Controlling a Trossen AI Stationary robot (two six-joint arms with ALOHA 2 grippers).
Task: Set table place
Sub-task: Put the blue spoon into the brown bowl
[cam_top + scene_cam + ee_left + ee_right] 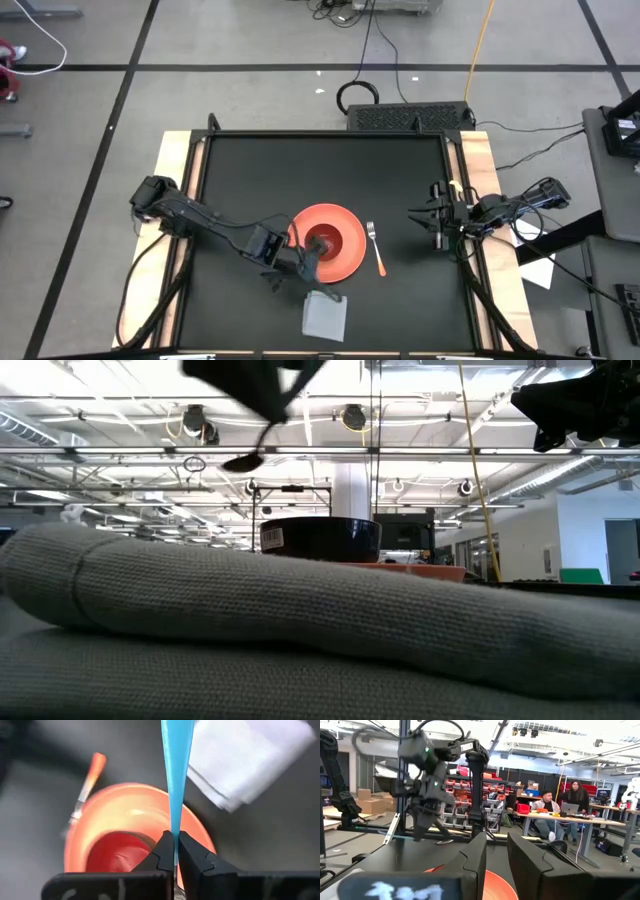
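Observation:
My left gripper (308, 262) is shut on a spoon with a blue handle (177, 780), above the near edge of an orange plate (345, 250) on the black table (400, 170). A bowl (320, 538), black outside, stands on the plate. A fork with an orange handle (376, 250) lies flat to the right of the plate. A folded grey napkin (325, 315) lies flat near the front edge. My right gripper (428, 222) is open and empty at the table's right side. My left gripper pinches the spoon's blue handle at its narrow part (175, 827) between its two fingertips (192, 855). The fingers come from above, pointing down. The spoon is lifted clear of the table and plate, its wide handle end toward the napkin (250, 760).
The napkin fills the foreground of the low view (300, 620). Bare black table top lies behind the plate and to its left. People sit at a desk (560, 802) in the room beyond the table.

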